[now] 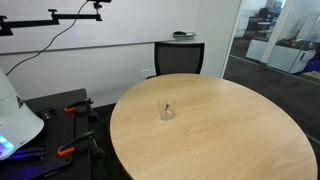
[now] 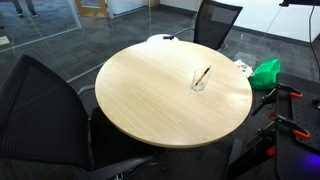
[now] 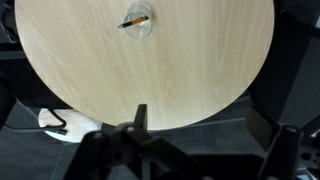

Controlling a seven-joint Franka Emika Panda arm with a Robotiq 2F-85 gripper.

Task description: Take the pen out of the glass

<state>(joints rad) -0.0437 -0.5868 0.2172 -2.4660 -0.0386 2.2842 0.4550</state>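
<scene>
Fingers [image 3: 140, 115]: holding nothing, well apart from the glass [image 3: 138, 26]; they are fully open. Pen [image 3: 136, 20] leans inside the glass on the desk [image 3: 180, 80].

Item one, as I log it: the table [image 2: 140, 100], round, with a pale wood-grain top, seen whole in an exterior view. Item two: the glass [image 2: 200, 80], small and clear, upright on the table, right of centre in that view. Inside it I see the pen [image 2: 204, 74], dark with orange, leaning on the rim. In the wrist view the glass stands toward the table's far edge.
</scene>
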